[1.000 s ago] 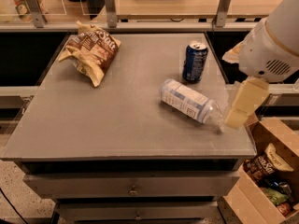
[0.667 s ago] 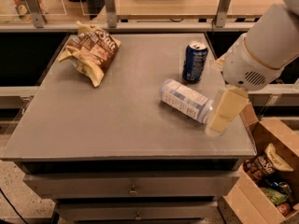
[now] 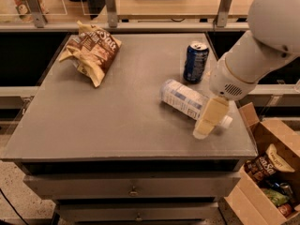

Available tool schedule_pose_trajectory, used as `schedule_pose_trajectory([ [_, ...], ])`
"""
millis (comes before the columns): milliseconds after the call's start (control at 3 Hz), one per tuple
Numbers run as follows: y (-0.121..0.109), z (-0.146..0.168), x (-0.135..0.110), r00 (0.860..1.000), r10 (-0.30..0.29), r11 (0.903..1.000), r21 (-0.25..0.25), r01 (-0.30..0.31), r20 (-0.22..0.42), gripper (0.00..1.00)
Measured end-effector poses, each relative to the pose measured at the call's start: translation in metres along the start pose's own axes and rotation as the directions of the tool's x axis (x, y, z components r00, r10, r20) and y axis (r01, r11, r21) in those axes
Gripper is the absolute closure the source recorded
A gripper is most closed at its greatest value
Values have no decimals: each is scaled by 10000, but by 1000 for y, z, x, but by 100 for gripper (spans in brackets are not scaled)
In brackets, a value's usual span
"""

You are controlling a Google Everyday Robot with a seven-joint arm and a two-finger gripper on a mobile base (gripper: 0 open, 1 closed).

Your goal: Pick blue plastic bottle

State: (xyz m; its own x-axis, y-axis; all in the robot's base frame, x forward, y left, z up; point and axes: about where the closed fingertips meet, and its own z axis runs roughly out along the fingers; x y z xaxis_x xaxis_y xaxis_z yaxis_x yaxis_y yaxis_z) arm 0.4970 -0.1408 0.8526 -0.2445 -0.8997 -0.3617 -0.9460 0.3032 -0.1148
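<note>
The blue plastic bottle (image 3: 183,99) lies on its side on the grey table (image 3: 117,121), right of centre, its white cap (image 3: 226,122) pointing to the front right edge. It is clear plastic with a pale blue-and-white label. My gripper (image 3: 207,122) hangs from the white arm (image 3: 253,50) coming in from the right. It is over the bottle's neck end and covers part of it.
A dark blue soda can (image 3: 195,62) stands upright just behind the bottle. A brown chip bag (image 3: 92,51) lies at the back left. An open cardboard box (image 3: 267,172) with snacks sits on the floor to the right. Drawers run below the table front.
The arm has swung left and forward, bringing the gripper from beyond the bottle's cap to over its neck end. Bottle, can and bag have not moved.
</note>
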Motion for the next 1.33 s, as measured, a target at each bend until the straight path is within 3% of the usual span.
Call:
schedule_pose_trajectory([
  [667, -6, 31, 14, 9989, 426, 9974, -569, -435, -172, 42],
  [1000, -9, 13, 14, 9986, 522, 9961, -716, -512, 118, 65],
  [1333, -13, -36, 7, 9978, 271, 9984, -510, -240, 607, 87],
])
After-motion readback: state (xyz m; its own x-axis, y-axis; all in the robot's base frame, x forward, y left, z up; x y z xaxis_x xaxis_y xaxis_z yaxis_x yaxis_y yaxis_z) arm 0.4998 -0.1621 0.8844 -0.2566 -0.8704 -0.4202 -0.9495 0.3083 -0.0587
